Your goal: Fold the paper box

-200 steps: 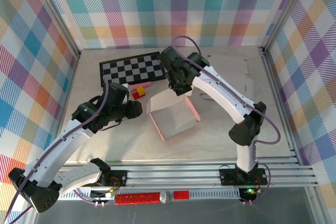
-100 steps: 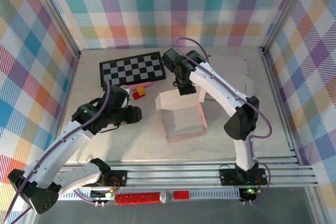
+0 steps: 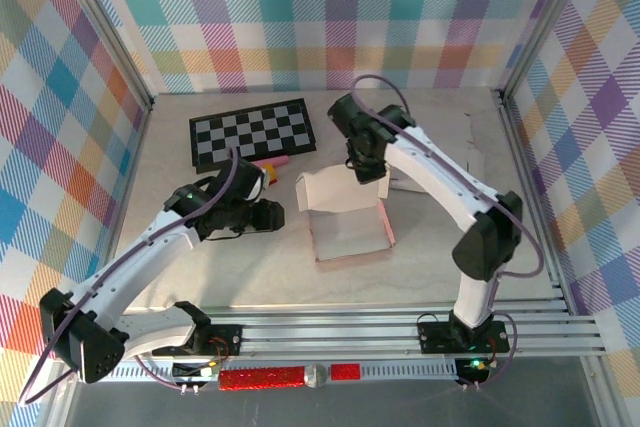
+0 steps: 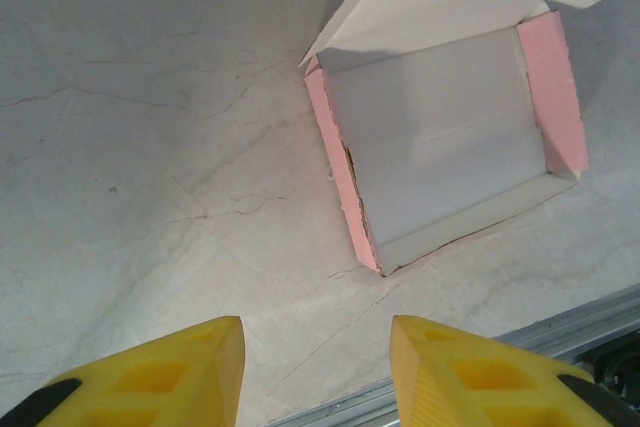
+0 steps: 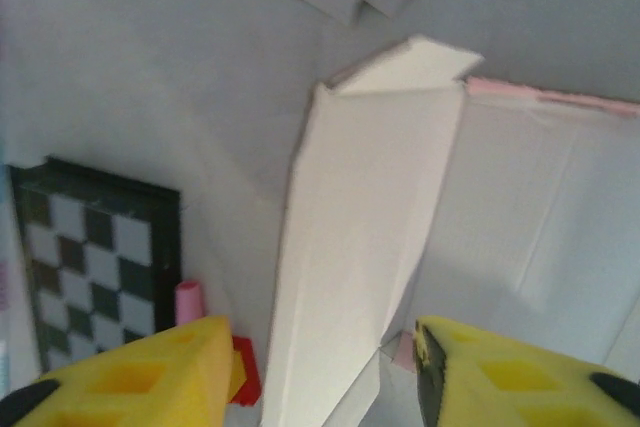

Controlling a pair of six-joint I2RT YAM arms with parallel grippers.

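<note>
The paper box (image 3: 350,227) lies open on the table with pink side walls and a white floor. Its white back flap (image 3: 335,190) stands upright. My right gripper (image 3: 368,169) hovers just above that flap. In the right wrist view the flap (image 5: 350,247) rises between the yellow fingers (image 5: 150,377), and the right gripper (image 5: 320,377) is open and not clamping it. My left gripper (image 3: 270,215) sits just left of the box, well above the table. In the left wrist view the box (image 4: 450,137) is ahead, and the left gripper (image 4: 315,367) is open with bare table between its fingers.
A chessboard (image 3: 252,131) lies at the back left. A pink cylinder (image 3: 275,163) and a red and yellow block (image 3: 268,175) lie between it and the box. Flat white card (image 3: 470,162) rests at the right. A metal rail (image 4: 480,387) runs along the near edge.
The right gripper has opened and let go of the back flap, shifting a little right. The box has turned from skewed to square. My left gripper has moved right, closer to the box.
</note>
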